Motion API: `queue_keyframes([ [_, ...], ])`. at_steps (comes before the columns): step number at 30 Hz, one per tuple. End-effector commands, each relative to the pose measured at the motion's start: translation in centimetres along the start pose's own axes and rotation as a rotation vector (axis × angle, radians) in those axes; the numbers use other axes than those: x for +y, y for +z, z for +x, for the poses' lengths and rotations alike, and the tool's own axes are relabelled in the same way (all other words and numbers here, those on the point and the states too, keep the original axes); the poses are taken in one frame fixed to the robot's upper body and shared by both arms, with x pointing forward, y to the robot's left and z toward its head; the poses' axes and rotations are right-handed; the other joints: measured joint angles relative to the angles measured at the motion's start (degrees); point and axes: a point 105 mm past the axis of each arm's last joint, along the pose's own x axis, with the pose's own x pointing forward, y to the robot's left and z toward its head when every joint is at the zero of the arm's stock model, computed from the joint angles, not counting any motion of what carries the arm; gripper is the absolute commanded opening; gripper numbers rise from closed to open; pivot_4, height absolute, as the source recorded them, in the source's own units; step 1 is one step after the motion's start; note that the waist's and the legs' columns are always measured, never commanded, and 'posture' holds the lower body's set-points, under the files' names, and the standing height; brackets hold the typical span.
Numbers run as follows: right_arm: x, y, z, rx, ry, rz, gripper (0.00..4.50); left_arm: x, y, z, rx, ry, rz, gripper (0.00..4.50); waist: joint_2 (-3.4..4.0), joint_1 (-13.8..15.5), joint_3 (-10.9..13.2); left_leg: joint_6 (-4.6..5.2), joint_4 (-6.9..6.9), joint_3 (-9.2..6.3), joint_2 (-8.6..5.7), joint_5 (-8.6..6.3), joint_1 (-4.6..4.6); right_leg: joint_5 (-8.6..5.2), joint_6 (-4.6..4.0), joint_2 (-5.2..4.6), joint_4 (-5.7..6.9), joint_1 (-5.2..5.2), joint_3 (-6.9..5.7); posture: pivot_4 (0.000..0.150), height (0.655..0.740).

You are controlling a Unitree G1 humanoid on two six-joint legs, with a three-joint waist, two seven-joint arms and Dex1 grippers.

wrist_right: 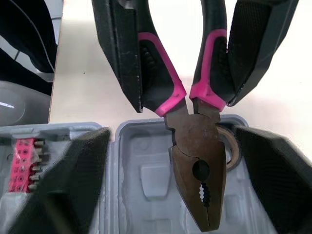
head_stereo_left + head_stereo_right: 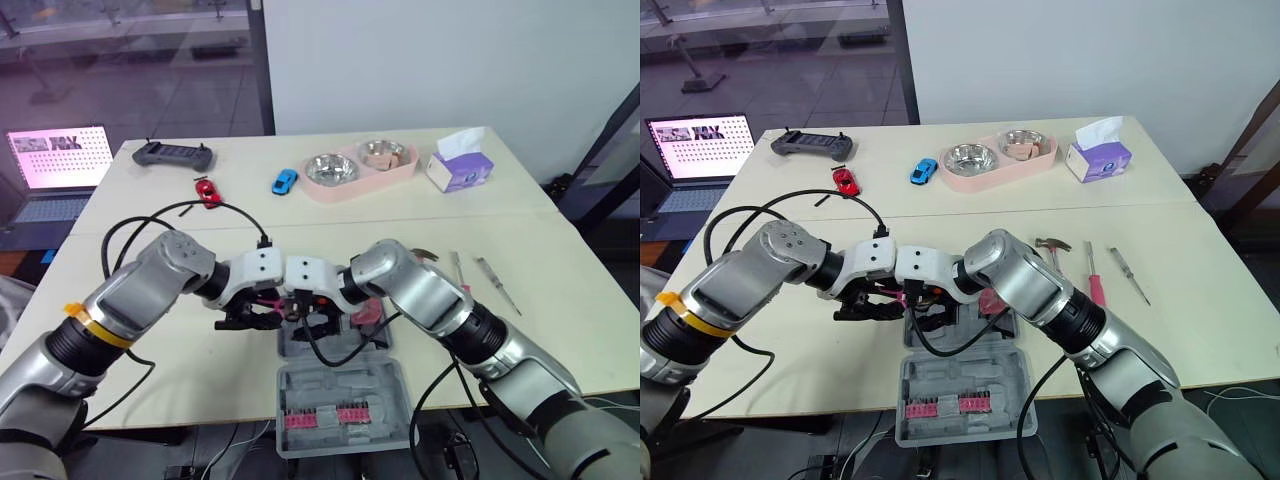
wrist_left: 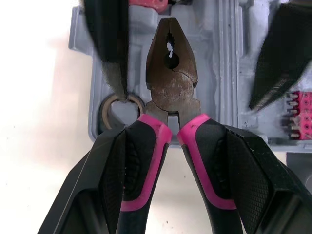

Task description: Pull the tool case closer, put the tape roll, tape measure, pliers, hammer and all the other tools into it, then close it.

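Pale wooden table [image 2: 560, 290] is carrying everything. Grey moulded plastic tool case [image 2: 340, 385] is lying open at the near edge, right under my two wrists.

My left gripper [image 3: 173, 141] is clamping both grips of the steel pliers [image 3: 171, 73] with pink-and-black handles. Their nose is pointing away from that wrist and hanging over the case's far half.

My right gripper [image 1: 175, 146] is facing it from the other side with fingers spread wide. The pliers' head is sitting in the gap between them, touching neither.

Steel-headed hammer [image 2: 1050, 246] is lying on the table to the right of the case. Pink-handled screwdriver [image 2: 1096, 288] is lying just beyond it.

Pink bit strip [image 2: 945, 405] is sitting in the case's near half.

Brownish ring-shaped tape roll [image 3: 105, 113] is resting in a corner pocket of the case, just beside the pliers' joint.
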Motion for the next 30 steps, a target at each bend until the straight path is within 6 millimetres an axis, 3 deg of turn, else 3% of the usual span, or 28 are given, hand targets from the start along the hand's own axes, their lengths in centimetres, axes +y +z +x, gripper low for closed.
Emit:
queue_keyframes([
  [1,-0.4,1.3,-0.3,-0.038,-0.023,-0.031,2.2,0.6,0.0,-1.1,-0.016,0.042,0.026,2.41,0.0,0.0,0.0,0.0,0.01,0.0,0.0,0.0,0.0,0.0,0.0,0.0,0.01,0.0,0.0,0.15,0.737],
  [4,-0.5,1.4,-0.3,-0.041,-0.028,-0.027,0.94,0.6,-0.2,-1.4,-0.017,0.042,0.025,2.41,0.0,0.03,0.0,0.0,0.01,0.0,0.0,0.0,0.0,0.0,0.0,0.0,0.02,0.0,0.0,0.15,0.737],
  [14,-0.5,1.1,-0.2,-0.04,-0.03,-0.029,0.96,0.9,2.0,-2.9,-0.062,0.05,0.009,2.41,0.0,-0.03,0.0,0.0,0.03,0.0,0.0,0.01,0.0,0.0,0.0,0.0,0.06,-0.01,0.0,0.15,0.737],
  [28,-0.7,0.9,-0.1,-0.037,-0.047,-0.026,0.96,0.6,2.5,-1.8,-0.109,0.036,0.016,2.41,0.0,-0.02,-0.01,-0.02,0.03,0.01,0.0,0.02,0.0,0.0,0.0,0.01,0.07,-0.01,0.0,0.15,0.737],
  [30,-0.7,0.8,-0.2,-0.033,-0.05,-0.026,0.96,0.7,2.5,-1.8,-0.123,0.034,0.015,3.42,-0.01,0.08,-0.01,-0.02,0.04,0.0,0.0,0.02,0.0,0.0,0.0,0.0,0.07,-0.01,0.0,0.15,0.737],
])
